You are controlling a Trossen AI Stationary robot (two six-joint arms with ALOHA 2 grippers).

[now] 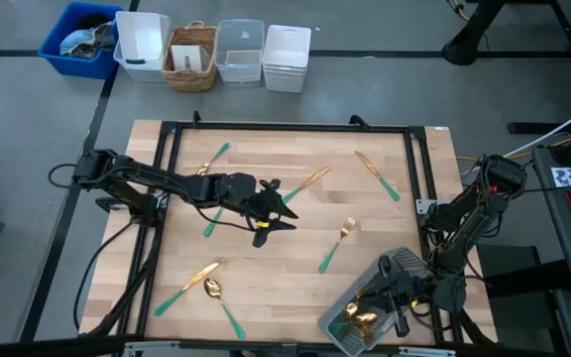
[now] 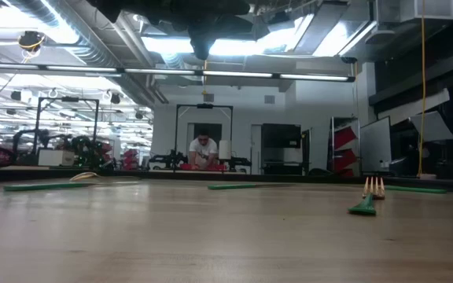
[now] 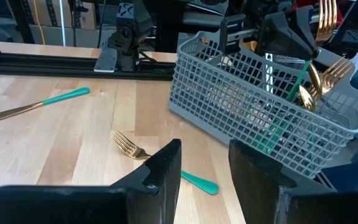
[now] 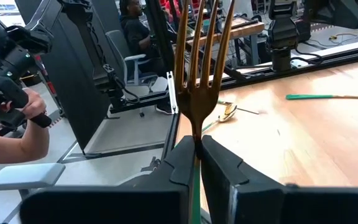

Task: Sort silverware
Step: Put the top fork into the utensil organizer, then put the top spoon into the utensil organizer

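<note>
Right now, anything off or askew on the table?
Nothing damaged. The grey mesh cutlery basket sits skewed at the table's near right corner, under the right tool, which is shut on a gold fork with a teal handle.

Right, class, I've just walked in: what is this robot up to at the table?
It is sorting silverware. The right gripper is shut on a gold fork above the grey basket, which already holds some pieces. The left gripper hangs open over mid-table, near a loose fork. More pieces lie scattered on the table.
</note>
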